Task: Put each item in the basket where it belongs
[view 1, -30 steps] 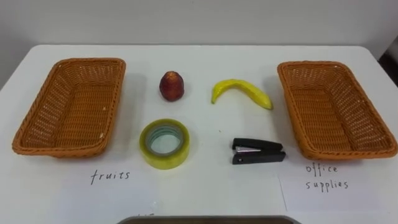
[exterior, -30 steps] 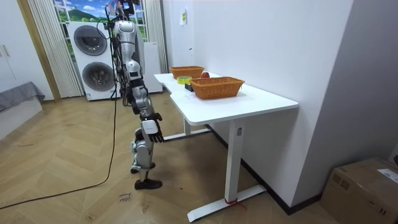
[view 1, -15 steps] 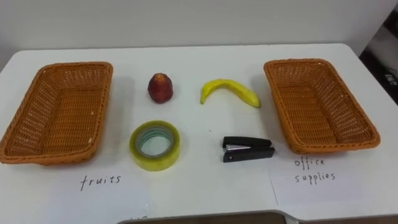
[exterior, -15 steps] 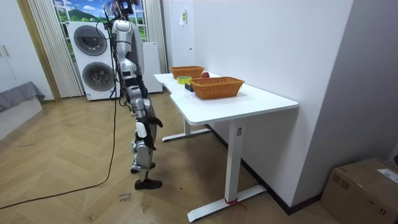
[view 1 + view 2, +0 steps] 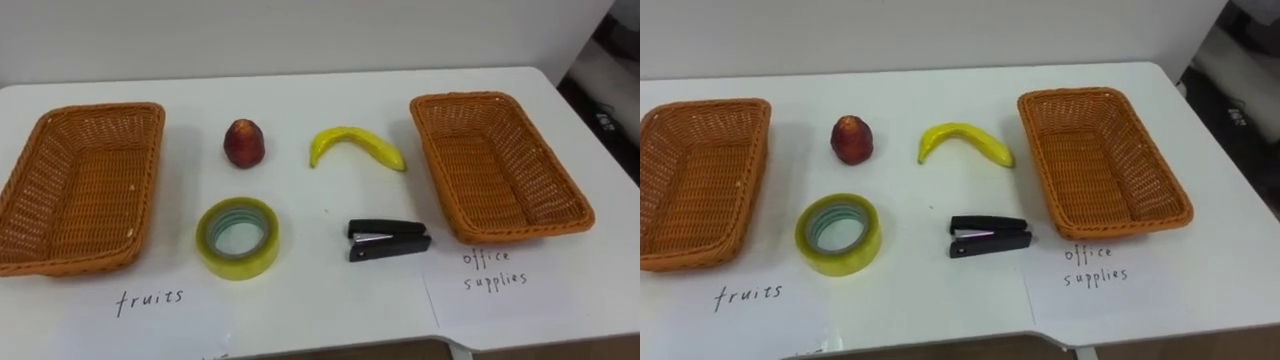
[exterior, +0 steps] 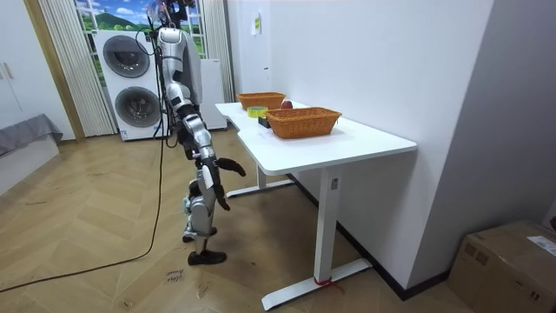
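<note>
Since a second ago the right hand point(image 6: 231, 166) has come up from beside the leg and now reaches forward below the edge of the desk point(image 5: 300, 90). As far as the room view shows, it is stretched flat and carries nothing. A lower dark shape, likely the left hand point(image 6: 222, 200), is open. The eye views have swung a little rightward, which is the head's own move, and nothing on the desk has shifted. So I judge sorting has not begun, only the first reach. Two baskets, both empty: the fruit basket point(image 5: 85, 110) left of the tape point(image 5: 240, 266), the supplies basket point(image 5: 470, 97) far to its right. Two fruits: one apple point(image 5: 244, 144) just behind the tape, one banana point(image 5: 355, 146) behind and right. Two supplies: the tape itself and one stapler point(image 5: 388, 240) to its right.
</note>
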{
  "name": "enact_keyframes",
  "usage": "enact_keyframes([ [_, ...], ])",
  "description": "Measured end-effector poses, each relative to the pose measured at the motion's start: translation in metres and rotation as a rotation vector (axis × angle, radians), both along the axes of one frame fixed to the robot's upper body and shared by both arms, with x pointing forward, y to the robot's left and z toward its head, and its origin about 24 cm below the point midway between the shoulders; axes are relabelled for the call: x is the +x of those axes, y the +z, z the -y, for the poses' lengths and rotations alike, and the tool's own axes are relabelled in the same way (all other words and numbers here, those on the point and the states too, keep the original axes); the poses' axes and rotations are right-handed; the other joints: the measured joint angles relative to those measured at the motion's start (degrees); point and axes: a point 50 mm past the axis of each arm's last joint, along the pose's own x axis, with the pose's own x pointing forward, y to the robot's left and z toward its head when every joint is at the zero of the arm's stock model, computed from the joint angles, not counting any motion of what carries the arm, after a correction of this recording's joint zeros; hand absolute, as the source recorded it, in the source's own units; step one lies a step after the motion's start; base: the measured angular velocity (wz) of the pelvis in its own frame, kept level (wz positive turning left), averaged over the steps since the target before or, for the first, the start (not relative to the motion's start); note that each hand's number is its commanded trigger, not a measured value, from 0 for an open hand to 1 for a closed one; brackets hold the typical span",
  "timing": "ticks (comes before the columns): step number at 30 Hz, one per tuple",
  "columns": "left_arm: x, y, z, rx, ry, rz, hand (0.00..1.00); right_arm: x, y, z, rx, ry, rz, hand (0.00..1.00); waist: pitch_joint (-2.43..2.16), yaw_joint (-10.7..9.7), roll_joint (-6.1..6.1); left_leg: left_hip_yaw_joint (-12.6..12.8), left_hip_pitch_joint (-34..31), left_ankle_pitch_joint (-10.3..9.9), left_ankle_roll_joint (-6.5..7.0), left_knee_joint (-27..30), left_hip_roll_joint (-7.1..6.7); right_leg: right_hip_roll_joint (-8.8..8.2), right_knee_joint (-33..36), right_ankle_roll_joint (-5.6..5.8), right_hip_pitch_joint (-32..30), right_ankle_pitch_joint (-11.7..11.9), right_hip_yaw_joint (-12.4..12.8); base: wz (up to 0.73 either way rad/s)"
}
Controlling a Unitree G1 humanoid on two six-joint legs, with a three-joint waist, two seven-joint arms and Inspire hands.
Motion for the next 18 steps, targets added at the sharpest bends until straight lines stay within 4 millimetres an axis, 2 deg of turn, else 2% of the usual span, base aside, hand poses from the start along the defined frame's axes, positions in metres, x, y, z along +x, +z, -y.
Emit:
enact_keyframes([
  [6,-0.001,0.001,-0.001,0.005,-0.001,0.006,0.0,0.011,0.022,0.024,-0.129,-0.082,0.014,0.0,-0.03,-0.1,-0.32,0.2,0.1,0.0,0.02,0.0,-0.01,0.01,-0.1,0.02,0.0,-0.1,0.1,-0.01],
  [10,0.0,0.003,-0.002,0.009,-0.01,0.022,0.0,0.025,0.041,0.031,-0.192,-0.117,0.064,0.0,0.04,-0.1,-0.55,0.0,0.0,0.0,0.02,0.0,-0.04,-0.03,-0.1,0.05,-0.3,-0.1,0.1,0.0],
  [18,0.002,0.001,0.002,-0.007,-0.04,0.003,0.0,0.038,0.061,0.036,-0.266,-0.149,0.05,0.0,0.09,0.1,-0.85,0.4,-0.5,0.0,0.04,0.0,-0.12,0.02,0.3,0.1,-1.0,-0.2,0.8,-0.04],
])
